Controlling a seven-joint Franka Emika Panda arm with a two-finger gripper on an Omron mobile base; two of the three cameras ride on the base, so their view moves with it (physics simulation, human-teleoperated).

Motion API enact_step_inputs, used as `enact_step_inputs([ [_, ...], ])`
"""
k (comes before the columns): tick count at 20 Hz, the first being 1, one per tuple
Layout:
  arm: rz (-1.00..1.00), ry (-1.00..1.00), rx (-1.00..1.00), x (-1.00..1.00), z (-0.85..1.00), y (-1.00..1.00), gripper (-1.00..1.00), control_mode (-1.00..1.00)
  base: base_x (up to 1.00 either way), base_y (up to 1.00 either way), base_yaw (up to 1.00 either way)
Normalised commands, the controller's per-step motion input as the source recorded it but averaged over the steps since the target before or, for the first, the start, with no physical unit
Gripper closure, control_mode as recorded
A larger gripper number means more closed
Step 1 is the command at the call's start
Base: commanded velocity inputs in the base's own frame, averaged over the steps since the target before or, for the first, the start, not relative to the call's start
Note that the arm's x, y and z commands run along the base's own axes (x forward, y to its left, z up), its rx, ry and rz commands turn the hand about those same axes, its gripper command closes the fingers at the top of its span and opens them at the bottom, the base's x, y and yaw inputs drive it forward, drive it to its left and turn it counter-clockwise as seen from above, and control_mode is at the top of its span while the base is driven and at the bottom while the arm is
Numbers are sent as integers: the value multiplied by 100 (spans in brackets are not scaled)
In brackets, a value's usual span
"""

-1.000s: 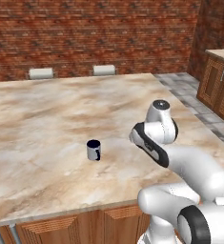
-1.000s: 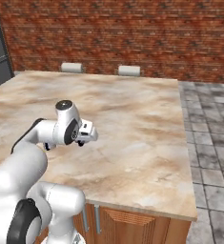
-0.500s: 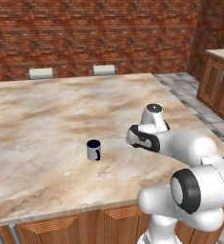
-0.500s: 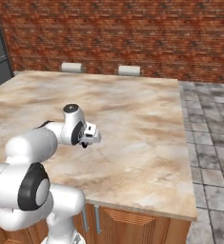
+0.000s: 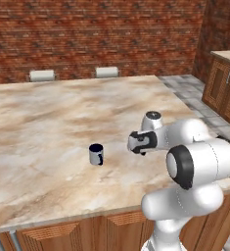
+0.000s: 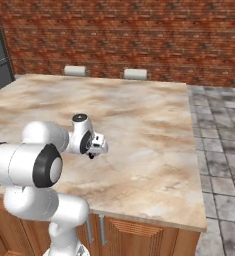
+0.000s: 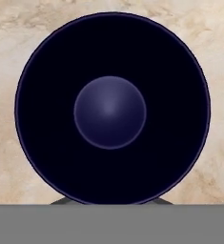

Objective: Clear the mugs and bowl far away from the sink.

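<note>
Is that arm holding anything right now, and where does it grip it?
Yes, it holds a mug. The gripper is shut, and the dark round mug sits right at its fingertips, but the exact place of the grip is hidden.

We saw a marble counter (image 5: pixel 48 122) carrying one blue mug (image 5: pixel 96 154), standing upright near its front edge.

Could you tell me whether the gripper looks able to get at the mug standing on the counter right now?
Not right now: the mug stands alone on the counter close beside the gripper, nothing between them. But the jaws are shut, and already hold another mug.
</note>
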Motion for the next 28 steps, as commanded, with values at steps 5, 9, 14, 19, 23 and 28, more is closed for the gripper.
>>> enact_step_inputs([
  [5,0,2,0,25,-33,0,100,-100,0,0,0],
  [9,0,1,0,20,-34,0,100,-100,0,0,0],
  [14,0,2,0,21,-35,0,100,-100,0,0,0],
  [19,0,2,0,21,-31,0,-100,-100,0,0,0],
  [23,0,0,0,1,0,0,-100,-100,0,0,0],
  [28,-4,1,0,0,6,0,-100,-100,0,0,0],
])
